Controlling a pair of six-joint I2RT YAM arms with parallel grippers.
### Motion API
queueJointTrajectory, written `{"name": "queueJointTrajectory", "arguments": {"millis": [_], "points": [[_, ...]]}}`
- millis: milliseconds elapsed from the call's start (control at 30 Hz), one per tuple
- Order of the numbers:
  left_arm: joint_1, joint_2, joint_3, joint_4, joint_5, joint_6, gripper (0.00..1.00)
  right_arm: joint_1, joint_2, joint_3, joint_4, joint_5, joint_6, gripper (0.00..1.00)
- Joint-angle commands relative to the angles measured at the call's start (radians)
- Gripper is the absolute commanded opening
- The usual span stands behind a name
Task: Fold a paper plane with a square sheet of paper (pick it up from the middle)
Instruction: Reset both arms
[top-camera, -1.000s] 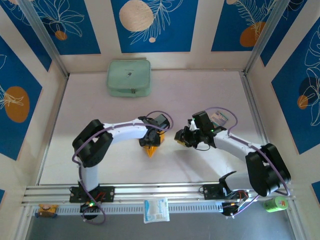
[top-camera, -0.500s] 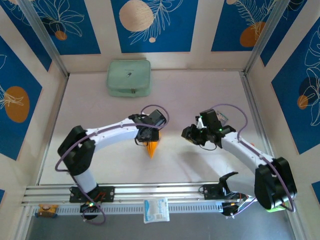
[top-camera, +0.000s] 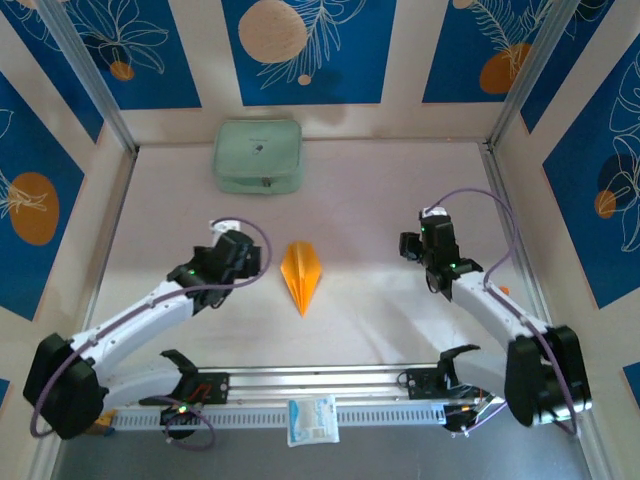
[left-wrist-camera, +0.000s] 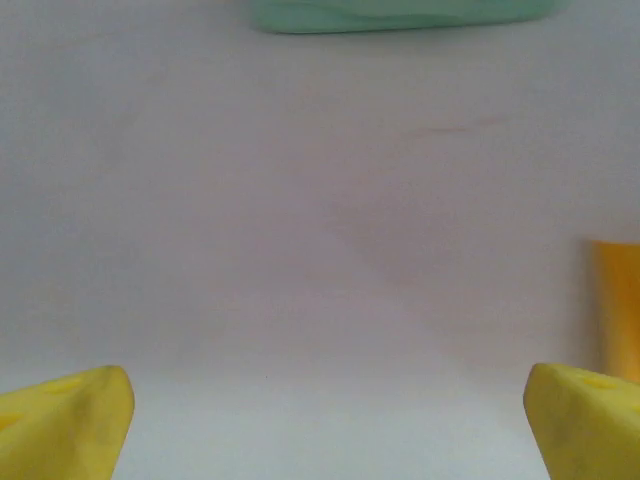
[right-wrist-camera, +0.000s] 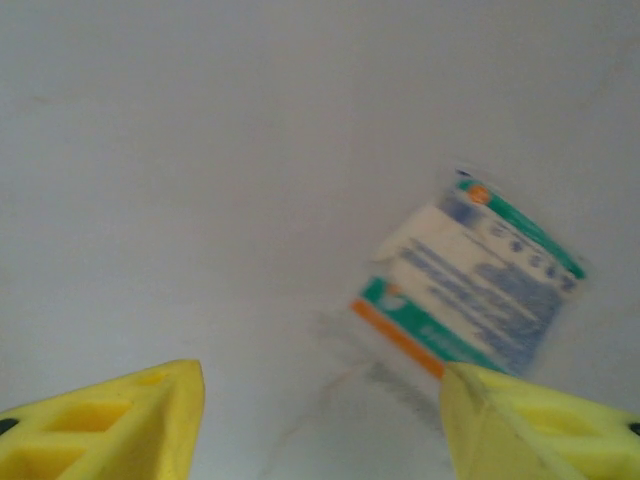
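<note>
The paper plane (top-camera: 302, 276) is a narrow orange-yellow dart with a centre crease. It lies flat on the table between the two arms, its point toward the near edge. My left gripper (top-camera: 238, 248) is to its left and apart from it. In the left wrist view that gripper (left-wrist-camera: 328, 400) is open, its yellow fingertips (left-wrist-camera: 70, 415) wide apart over bare table, and an edge of the paper plane (left-wrist-camera: 615, 300) shows at the right. My right gripper (top-camera: 425, 232) is off to the plane's right. It (right-wrist-camera: 322, 385) is open and empty above a small striped card (right-wrist-camera: 475, 290).
A pale green zipped pouch (top-camera: 258, 156) lies at the back of the table, and its edge (left-wrist-camera: 400, 12) shows in the left wrist view. A white-and-blue packet (top-camera: 313, 420) rests on the near rail. Patterned walls close in the table on three sides.
The left gripper let go of the plane and drew back to the left. The right gripper pulled away to the right. Both jaws opened, and the plane now lies free on the table.
</note>
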Motion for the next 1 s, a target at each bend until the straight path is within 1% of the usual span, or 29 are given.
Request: {"name": "queueJointTrajectory", "arguments": {"millis": [0, 67, 100, 133, 167, 200, 300, 367, 400, 433, 467, 500, 533, 567, 600, 667, 733, 767, 800, 867, 900, 967], "points": [[0.151, -0.053, -0.072, 0.232, 0.008, 0.225, 1.0, -0.093, 0.078, -0.006, 0.235, -0.098, -0.104, 0.64], [0.226, -0.04, -0.151, 0.385, 0.039, 0.278, 1.0, -0.132, 0.125, -0.024, 0.331, -0.151, -0.105, 0.64], [0.257, -0.018, -0.183, 0.47, 0.063, 0.3, 1.0, -0.157, 0.151, -0.047, 0.41, -0.191, -0.098, 0.64], [0.288, 0.002, -0.161, 0.442, 0.12, 0.3, 1.0, -0.181, 0.179, -0.069, 0.485, -0.239, -0.087, 0.64], [0.302, 0.026, -0.155, 0.468, 0.14, 0.326, 1.0, -0.199, 0.2, -0.064, 0.518, -0.304, -0.086, 0.64], [0.309, 0.056, -0.146, 0.492, 0.147, 0.354, 1.0, -0.212, 0.21, -0.047, 0.503, -0.353, -0.089, 0.62], [0.325, 0.144, -0.208, 0.709, 0.135, 0.436, 1.0, -0.216, 0.246, -0.12, 0.723, -0.452, -0.124, 0.62], [0.34, 0.185, -0.237, 0.801, 0.158, 0.455, 1.0, -0.202, 0.317, -0.149, 0.823, -0.462, -0.147, 0.62], [0.349, 0.203, -0.256, 0.864, 0.19, 0.458, 1.0, -0.197, 0.361, -0.177, 0.942, -0.453, -0.14, 0.64], [0.365, 0.224, -0.28, 0.945, 0.224, 0.447, 1.0, -0.198, 0.349, -0.179, 0.924, -0.441, -0.139, 0.64], [0.382, 0.249, -0.299, 1.022, 0.269, 0.439, 1.0, -0.197, 0.326, -0.16, 0.846, -0.434, -0.142, 0.65], [0.395, 0.284, -0.318, 1.113, 0.294, 0.45, 1.0, -0.194, 0.346, -0.149, 0.856, -0.404, -0.132, 0.93], [0.397, 0.298, -0.307, 1.108, 0.303, 0.468, 1.0, -0.2, 0.352, -0.144, 0.861, -0.376, -0.11, 0.99], [0.401, 0.309, -0.303, 1.122, 0.314, 0.478, 1.0, -0.205, 0.34, -0.143, 0.831, -0.373, -0.105, 0.99], [0.405, 0.326, -0.311, 1.165, 0.332, 0.501, 1.0, -0.201, 0.345, -0.145, 0.847, -0.363, -0.108, 0.99], [0.448, 0.406, -0.366, 1.344, 0.427, 0.492, 1.0, -0.194, 0.34, -0.146, 0.841, -0.345, -0.111, 0.99], [0.461, 0.539, -0.412, 1.589, 0.446, 0.494, 1.0, -0.19, 0.341, -0.149, 0.847, -0.342, -0.114, 0.99], [0.468, 0.519, -0.415, 1.565, 0.443, 0.481, 1.0, -0.191, 0.344, -0.144, 0.845, -0.345, -0.113, 0.99], [0.477, 0.476, -0.394, 1.44, 0.429, 0.457, 1.0, -0.195, 0.343, -0.145, 0.845, -0.354, -0.111, 0.99], [0.506, 0.507, -0.316, 1.356, 0.37, 0.41, 1.0, -0.195, 0.344, -0.145, 0.847, -0.353, -0.112, 0.99], [0.495, 0.491, -0.306, 1.299, 0.366, 0.418, 1.0, -0.195, 0.342, -0.146, 0.841, -0.352, -0.112, 0.99], [0.494, 0.503, -0.312, 1.338, 0.365, 0.425, 1.0, -0.195, 0.343, -0.144, 0.841, -0.353, -0.112, 0.99]]}}
